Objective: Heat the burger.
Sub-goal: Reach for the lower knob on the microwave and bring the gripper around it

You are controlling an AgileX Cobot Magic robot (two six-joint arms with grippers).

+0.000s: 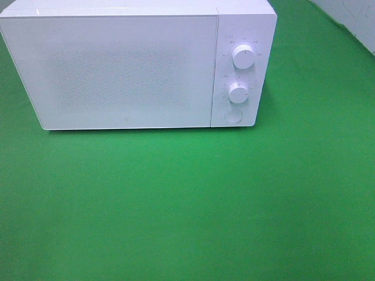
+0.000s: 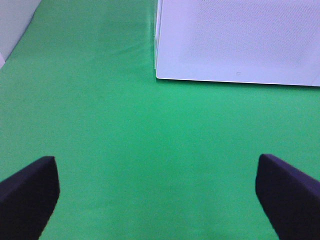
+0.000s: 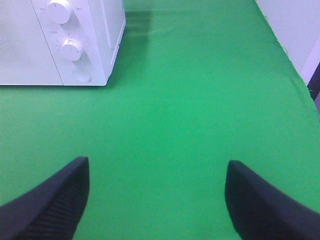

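The burger is not in any view. A white microwave (image 1: 126,64) stands at the back of the green cloth with its door shut. It has two round knobs (image 1: 243,57) and a round button (image 1: 234,116) on its right panel. It also shows in the left wrist view (image 2: 235,40) and in the right wrist view (image 3: 60,40). My left gripper (image 2: 160,200) is open and empty over bare cloth in front of the microwave's left corner. My right gripper (image 3: 157,200) is open and empty over bare cloth in front of the microwave's right end. Neither gripper shows in the high view.
Green cloth (image 1: 187,205) covers the table. A pale wall or edge shows at the far right of the high view (image 1: 351,17) and in the right wrist view (image 3: 295,25). A pale surface borders the cloth in the left wrist view (image 2: 12,25).
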